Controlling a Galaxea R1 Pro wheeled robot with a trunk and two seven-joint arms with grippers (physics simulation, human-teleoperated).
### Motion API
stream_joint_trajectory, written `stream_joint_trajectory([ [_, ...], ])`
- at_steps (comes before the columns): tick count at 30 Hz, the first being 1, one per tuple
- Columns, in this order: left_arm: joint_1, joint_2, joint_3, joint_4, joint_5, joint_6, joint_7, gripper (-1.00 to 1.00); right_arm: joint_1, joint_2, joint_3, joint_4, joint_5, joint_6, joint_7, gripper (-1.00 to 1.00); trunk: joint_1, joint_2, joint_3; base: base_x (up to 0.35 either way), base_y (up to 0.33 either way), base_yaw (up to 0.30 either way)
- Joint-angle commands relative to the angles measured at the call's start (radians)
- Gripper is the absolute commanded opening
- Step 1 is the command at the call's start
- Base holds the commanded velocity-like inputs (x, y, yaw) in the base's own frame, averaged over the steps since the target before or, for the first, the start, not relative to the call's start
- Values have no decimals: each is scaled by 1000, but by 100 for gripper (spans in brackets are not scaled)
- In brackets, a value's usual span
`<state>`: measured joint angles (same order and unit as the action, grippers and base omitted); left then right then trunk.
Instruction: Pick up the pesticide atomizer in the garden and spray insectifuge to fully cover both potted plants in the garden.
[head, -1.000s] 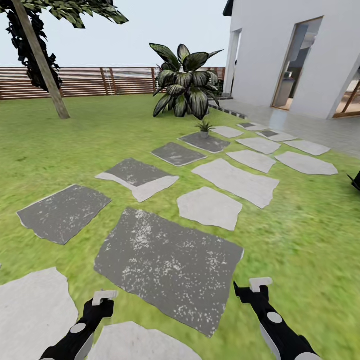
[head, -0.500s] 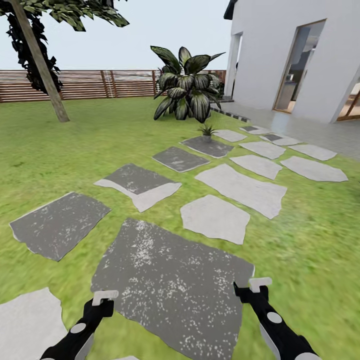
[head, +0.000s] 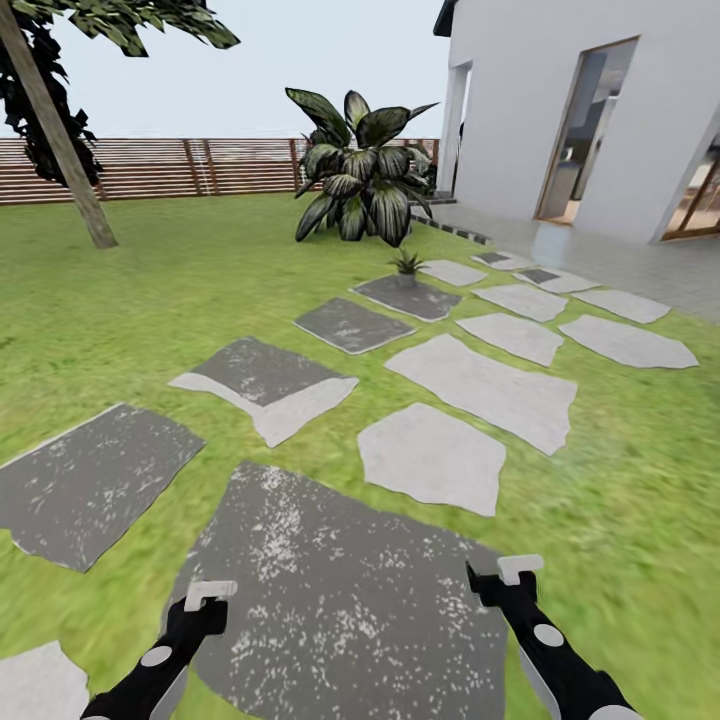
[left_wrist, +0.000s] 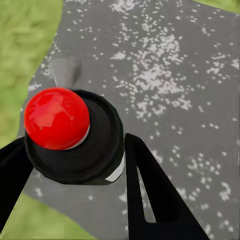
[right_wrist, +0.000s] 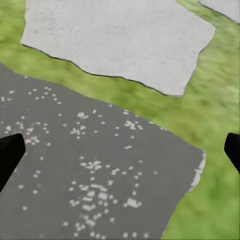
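Grey, white-flecked stepping stone (head: 340, 590) lies directly under both arms, with lawn (head: 620, 500) on either side of it. The left gripper (head: 205, 594) and right gripper (head: 517, 570) hang low over this stone, well apart.

Left wrist view: a dark round body with a glossy red dome (left_wrist: 56, 118) on top and a white sliver at its rim sits between the two black fingers (left_wrist: 150, 200). It fills the gap, and its shadow falls on the stone beneath. I cannot tell what it is, nor whether the fingers are clamped on it; the head view does not show this object at the left gripper.

Right wrist view: the black fingertips (right_wrist: 10, 152) sit at opposite edges, spread wide, with nothing between them. Below them are the dark stone's edge, a strip of grass and a pale stone (right_wrist: 120, 40).

Further out, flat dark and pale stones run in two rows across the grass. One potted plant (head: 406, 264), a small green rosette in a grey pot, stands at the back edge of the farthest dark stone (head: 406, 297). Just behind it is a large shrub with white-striped leaves (head: 360, 170).

A leaning tree trunk (head: 55, 130) rises far left. The brown slatted fence (head: 200, 165) closes the back. The white house (head: 590, 110) and its paving (head: 620, 265) are on the right.
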<state>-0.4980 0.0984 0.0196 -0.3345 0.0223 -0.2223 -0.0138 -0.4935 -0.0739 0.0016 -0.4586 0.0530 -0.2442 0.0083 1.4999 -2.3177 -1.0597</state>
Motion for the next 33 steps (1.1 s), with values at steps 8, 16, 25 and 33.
stream_joint_trajectory([
  [8,-1,0,2,1,2,-3,-1,-100,0,0,0,0,7,-3,1,100,0,0,-1,340,91,-1],
  [16,-1,0,2,1,2,-3,-1,-100,0,0,0,1,7,-3,1,100,0,0,5,340,90,0],
  [25,-1,0,2,1,2,-3,-1,-100,0,0,0,1,7,-3,1,100,0,0,19,340,81,0],
  [33,-1,0,2,1,2,-3,-1,-100,0,0,0,1,7,-3,1,100,0,0,24,340,5,0],
])
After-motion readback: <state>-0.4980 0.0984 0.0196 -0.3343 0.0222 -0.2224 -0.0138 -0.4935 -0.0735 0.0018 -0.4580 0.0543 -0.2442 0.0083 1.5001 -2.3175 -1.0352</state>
